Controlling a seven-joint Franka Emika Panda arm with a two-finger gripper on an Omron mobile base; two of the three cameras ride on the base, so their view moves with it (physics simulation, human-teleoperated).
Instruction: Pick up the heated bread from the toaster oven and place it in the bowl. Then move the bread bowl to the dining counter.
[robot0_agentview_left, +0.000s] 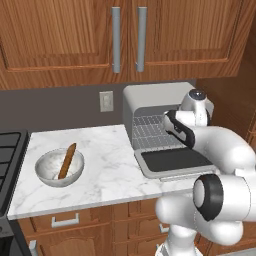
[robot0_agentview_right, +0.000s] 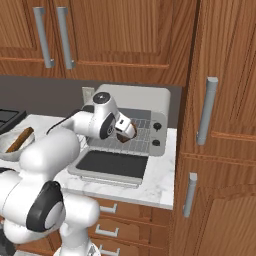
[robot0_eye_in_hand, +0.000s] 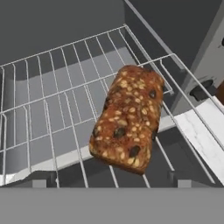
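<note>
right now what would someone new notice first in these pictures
Probably the seeded brown bread lying on the wire rack of the open toaster oven, close in front of the hand camera. Next, the white arm reaching into the oven over the dropped door, its gripper open at the bread. Off to the left on the marble counter sits a bowl with a long brown stick leaning in it.

Arm's hand reaches into the toaster oven (robot0_agentview_right: 159, 107) (door down), brown bread (robot0_agentview_right: 127, 133) beneath it.
</note>
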